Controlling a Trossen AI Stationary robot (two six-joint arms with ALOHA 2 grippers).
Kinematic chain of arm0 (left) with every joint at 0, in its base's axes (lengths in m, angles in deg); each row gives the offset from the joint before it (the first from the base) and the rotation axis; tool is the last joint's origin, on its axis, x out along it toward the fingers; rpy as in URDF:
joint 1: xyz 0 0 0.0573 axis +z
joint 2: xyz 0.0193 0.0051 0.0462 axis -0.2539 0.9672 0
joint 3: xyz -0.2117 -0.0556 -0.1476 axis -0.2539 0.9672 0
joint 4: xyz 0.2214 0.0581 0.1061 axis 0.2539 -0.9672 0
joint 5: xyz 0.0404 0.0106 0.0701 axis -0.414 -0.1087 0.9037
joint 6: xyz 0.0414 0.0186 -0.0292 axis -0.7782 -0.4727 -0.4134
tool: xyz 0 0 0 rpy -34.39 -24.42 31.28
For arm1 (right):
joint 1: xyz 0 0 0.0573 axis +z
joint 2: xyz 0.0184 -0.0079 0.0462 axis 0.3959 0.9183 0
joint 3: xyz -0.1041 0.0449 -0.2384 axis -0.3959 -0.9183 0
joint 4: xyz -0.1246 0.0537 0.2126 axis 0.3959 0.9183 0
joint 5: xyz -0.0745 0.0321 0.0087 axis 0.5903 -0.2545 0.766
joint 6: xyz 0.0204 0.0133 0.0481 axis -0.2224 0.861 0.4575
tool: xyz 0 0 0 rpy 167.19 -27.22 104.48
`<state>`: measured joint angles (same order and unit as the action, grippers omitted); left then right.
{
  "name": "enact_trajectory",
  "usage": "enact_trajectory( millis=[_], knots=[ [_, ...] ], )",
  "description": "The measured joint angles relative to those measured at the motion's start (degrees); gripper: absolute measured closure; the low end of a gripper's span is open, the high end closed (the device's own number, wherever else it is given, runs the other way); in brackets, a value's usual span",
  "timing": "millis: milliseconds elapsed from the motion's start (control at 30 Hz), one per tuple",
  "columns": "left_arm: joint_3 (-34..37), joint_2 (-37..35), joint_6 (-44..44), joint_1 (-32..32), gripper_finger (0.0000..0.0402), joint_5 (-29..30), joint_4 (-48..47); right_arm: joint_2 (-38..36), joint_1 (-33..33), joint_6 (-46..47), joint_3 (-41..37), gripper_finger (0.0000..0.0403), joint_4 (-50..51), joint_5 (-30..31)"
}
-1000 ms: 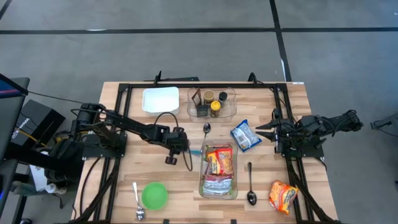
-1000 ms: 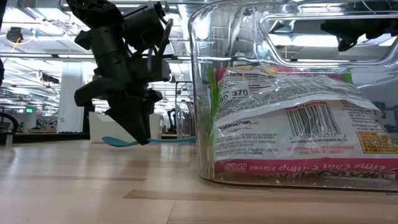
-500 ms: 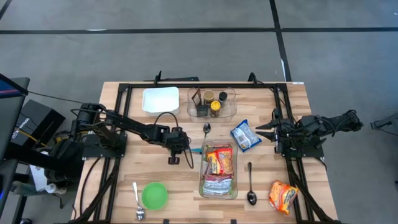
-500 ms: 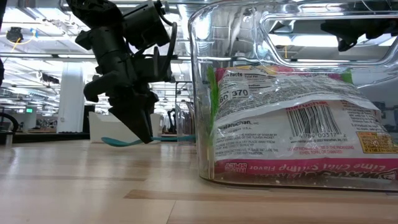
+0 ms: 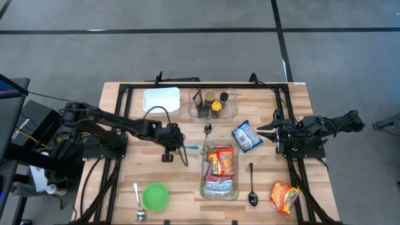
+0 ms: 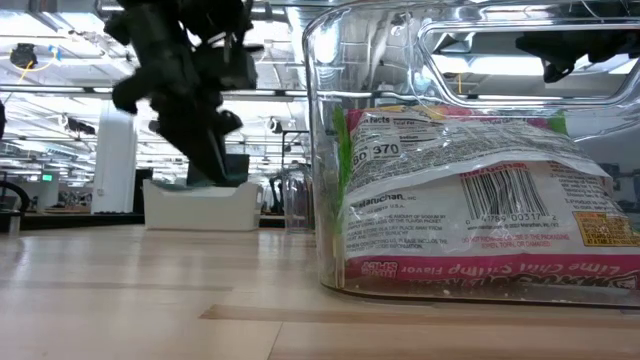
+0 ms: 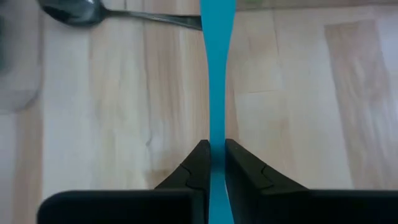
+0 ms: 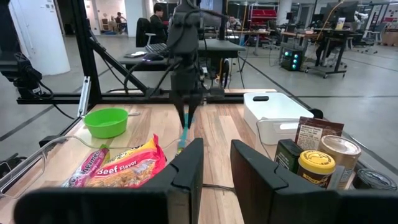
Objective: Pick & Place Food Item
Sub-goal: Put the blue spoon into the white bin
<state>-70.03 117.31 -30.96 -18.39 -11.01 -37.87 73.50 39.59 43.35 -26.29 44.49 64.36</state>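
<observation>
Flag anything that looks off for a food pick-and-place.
The left gripper is shut on a blue utensil, not food, lifted beside the clear container of noodle packets. Nothing looks spilled or damaged.

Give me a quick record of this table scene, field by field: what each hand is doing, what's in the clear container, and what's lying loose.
left hand: shut on the blue utensil, held above the wood left of the clear container
right hand: waiting at the right side, holding nothing
container contents: noodle packets
loose food: blue packet, orange packet
loose cutlery: three metal spoons
other: green bowl, white box, jar tray
</observation>
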Motion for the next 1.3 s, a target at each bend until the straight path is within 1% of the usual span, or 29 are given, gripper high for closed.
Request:
enact_trajectory(
  millis=[233,500,800,1000,1300],
  knots=[
    [0.0,-7.6,-1.2,4.7,0.0382,0.1,-7.1,0.0,0.0,0.0,0.0,0.0328,0.0,0.0],
    [0.0,-12.4,-6.6,12.9,0.0383,0.2,-10.5,0.0,0.0,0.0,0.0,0.0328,0.0,0.0],
    [0.0,-13.0,-13.5,25.0,0.0383,0.2,-11.3,0.0,-0.1,0.0,0.0,0.0328,0.0,0.0],
    [0.0,-13.0,-16.3,32.7,0.0383,0.3,-11.1,0.0,-0.1,0.0,0.0,0.0328,0.0,0.0],
    [0.0,-12.7,-20.0,41.3,0.0383,-0.3,-9.1,0.0,0.0,0.0,0.0,0.0328,0.0,0.0]
  ],
)
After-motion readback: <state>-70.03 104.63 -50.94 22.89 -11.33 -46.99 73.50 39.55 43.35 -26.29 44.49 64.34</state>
